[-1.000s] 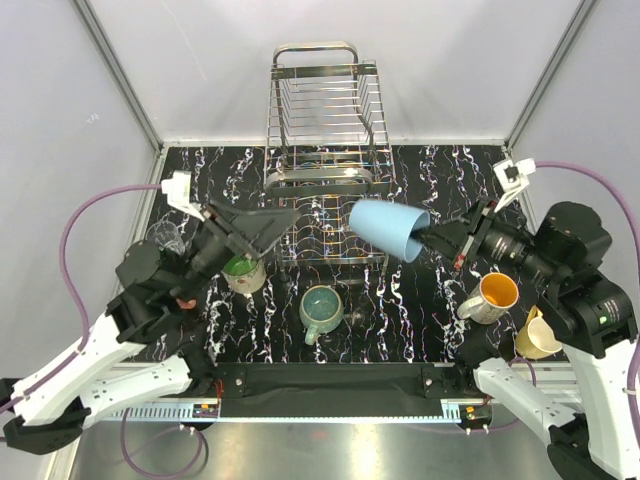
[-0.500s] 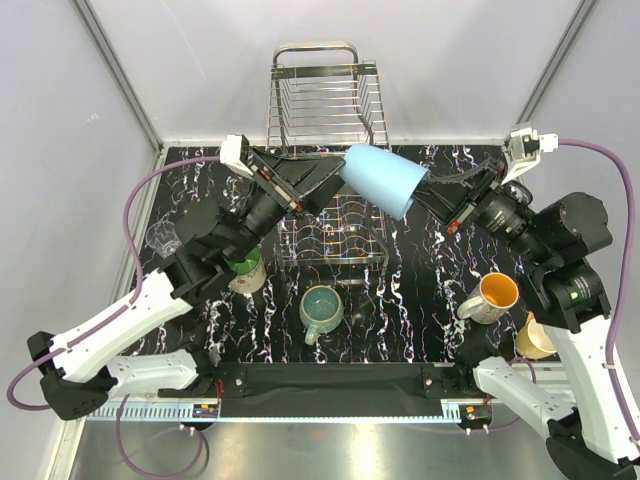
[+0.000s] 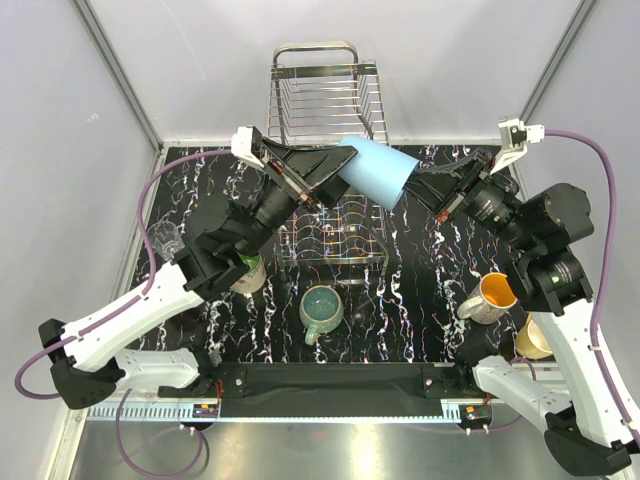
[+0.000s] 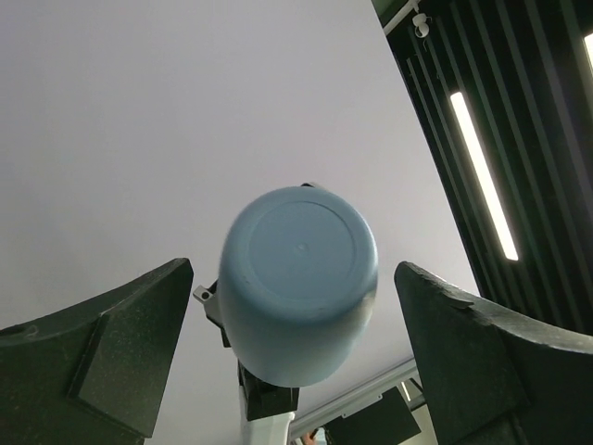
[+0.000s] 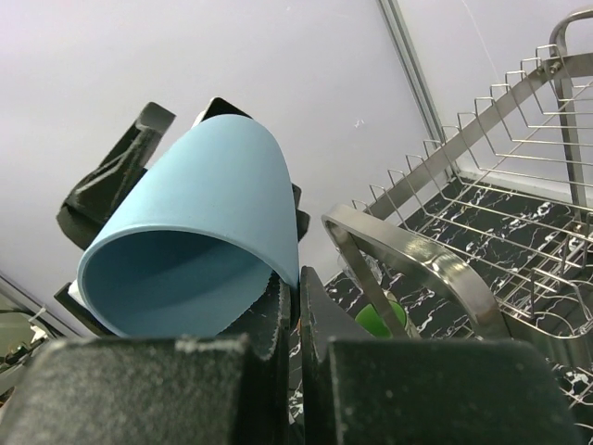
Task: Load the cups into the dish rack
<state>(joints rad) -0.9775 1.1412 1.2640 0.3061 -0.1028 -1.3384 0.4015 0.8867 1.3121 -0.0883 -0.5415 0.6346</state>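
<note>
My right gripper (image 3: pixel 414 187) is shut on the rim of the light blue tumbler (image 3: pixel 374 170). It holds the tumbler on its side in the air, in front of the upper shelf of the chrome dish rack (image 3: pixel 325 105). In the right wrist view the fingers (image 5: pixel 298 274) pinch the tumbler's wall (image 5: pixel 208 204). My left gripper (image 3: pixel 325 172) is open just left of the tumbler's base. In the left wrist view the base (image 4: pixel 298 278) faces the camera between the spread fingers, with gaps on both sides. No salmon-pink cup shows.
On the table are a teal mug (image 3: pixel 322 308), a mug with an orange inside (image 3: pixel 495 293), a pale yellow cup (image 3: pixel 537 338), a clear glass (image 3: pixel 165 238), and a cream cup with a green inside (image 3: pixel 243 272) under the left arm. The rack's lower tier (image 3: pixel 335 232) is below the tumbler.
My right gripper has carried the tumbler up and back toward the rack's upper shelf. My left arm has risen a little, and its open gripper is now at the tumbler's base.
</note>
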